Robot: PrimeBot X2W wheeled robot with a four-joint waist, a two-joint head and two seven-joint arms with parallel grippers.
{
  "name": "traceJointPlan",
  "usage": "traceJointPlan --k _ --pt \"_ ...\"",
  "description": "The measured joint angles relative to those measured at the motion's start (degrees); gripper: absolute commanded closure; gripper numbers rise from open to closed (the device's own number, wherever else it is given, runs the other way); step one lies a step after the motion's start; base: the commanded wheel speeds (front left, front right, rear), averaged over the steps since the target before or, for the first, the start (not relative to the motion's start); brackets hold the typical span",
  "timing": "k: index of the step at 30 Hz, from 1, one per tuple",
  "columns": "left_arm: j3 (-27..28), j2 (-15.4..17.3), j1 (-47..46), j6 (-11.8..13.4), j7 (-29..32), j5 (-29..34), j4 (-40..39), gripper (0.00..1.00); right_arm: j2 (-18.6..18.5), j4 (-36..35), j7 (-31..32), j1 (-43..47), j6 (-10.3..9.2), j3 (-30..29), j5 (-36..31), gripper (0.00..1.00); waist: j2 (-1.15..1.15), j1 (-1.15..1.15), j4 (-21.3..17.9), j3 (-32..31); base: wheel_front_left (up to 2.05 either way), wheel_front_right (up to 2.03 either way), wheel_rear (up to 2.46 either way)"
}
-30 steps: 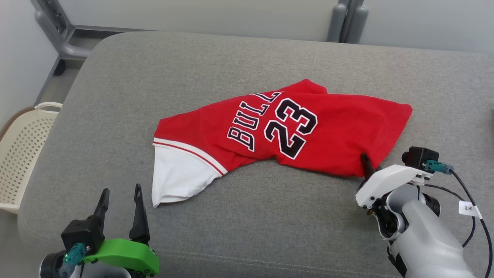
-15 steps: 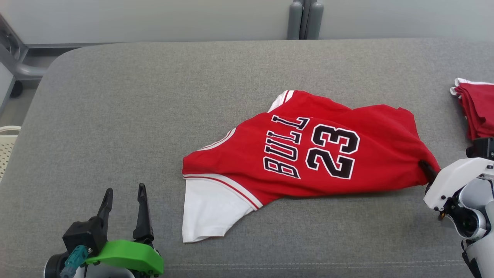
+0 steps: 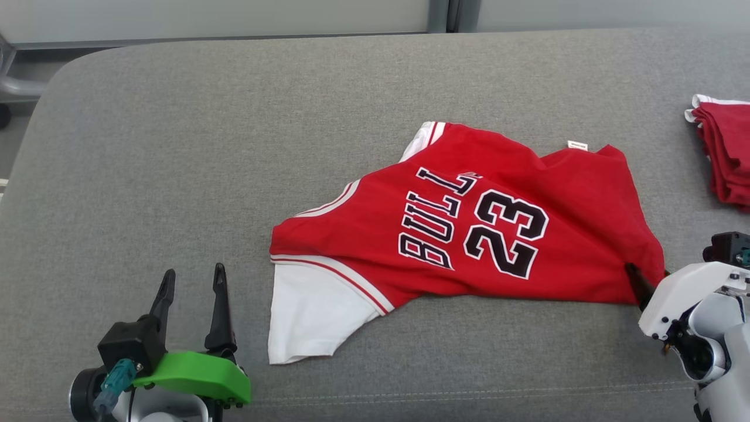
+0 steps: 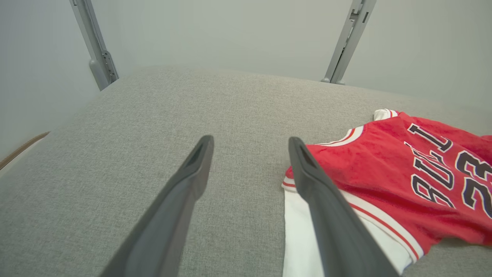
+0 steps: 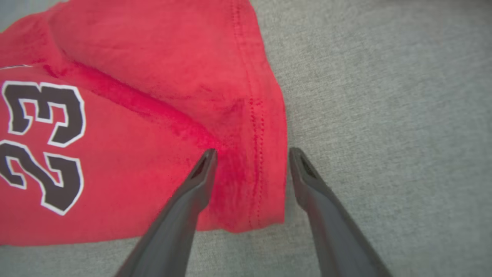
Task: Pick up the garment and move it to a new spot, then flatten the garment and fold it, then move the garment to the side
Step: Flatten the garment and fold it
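Note:
The garment (image 3: 469, 234) is a red jersey with black "BULL 23" lettering and a white sleeve, lying crumpled on the grey cushion (image 3: 176, 146). My right gripper (image 3: 638, 281) sits at its lower right hem corner. In the right wrist view the right gripper (image 5: 251, 154) is open: one finger rests over the garment (image 5: 153, 96), the other just past the hem on bare cushion. My left gripper (image 3: 193, 275) stands open at the lower left, holding nothing. In the left wrist view the left gripper (image 4: 250, 144) is just left of the white sleeve of the garment (image 4: 403, 173).
A stack of folded red clothes (image 3: 726, 158) lies at the cushion's right edge. Grey metal frame posts (image 4: 348, 42) rise behind the cushion against a pale wall. Bare cushion stretches to the left and behind the jersey.
My right gripper was shut on the jersey's hem corner and has opened, letting the cloth go. The head camera has shifted. The left gripper has stayed open but moved a little.

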Motion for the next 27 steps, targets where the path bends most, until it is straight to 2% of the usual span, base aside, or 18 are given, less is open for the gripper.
traceJointPlan --k 6,11,14,19,27 --pt "-0.09 0.31 -0.41 -0.05 0.01 0.38 -1.24 0.0 -0.21 -6.37 -3.92 4.91 -0.01 -1.58 1.64 0.0 0.0 0.0 -2.6 -0.43 0.0 0.0 0.0" --pt "-2.47 0.08 -4.39 -2.15 2.46 1.55 -1.05 0.0 -0.12 -13.86 -5.28 9.95 -0.02 -3.47 1.66 0.0 0.0 0.0 -5.48 -0.6 0.0 0.0 0.0" --pt "-5.12 -0.98 -10.41 -4.58 5.32 3.02 1.19 0.0 0.79 -18.76 -5.69 11.25 -0.02 -3.24 1.48 0.0 0.0 0.0 -7.52 -0.37 0.0 0.0 0.0" --pt "-10.09 -6.14 -21.7 -9.67 11.22 4.31 10.05 0.0 1.69 -25.12 -5.68 11.46 -0.02 0.12 -0.15 0.0 0.0 0.0 -11.04 0.5 0.0 0.0 0.0" --pt "-16.91 -10.85 -33.43 -18.51 17.77 6.87 26.22 0.0 1.76 -29.24 -5.55 8.88 -0.02 5.64 -0.41 0.0 0.0 0.0 -16.86 3.2 0.0 0.0 0.0"
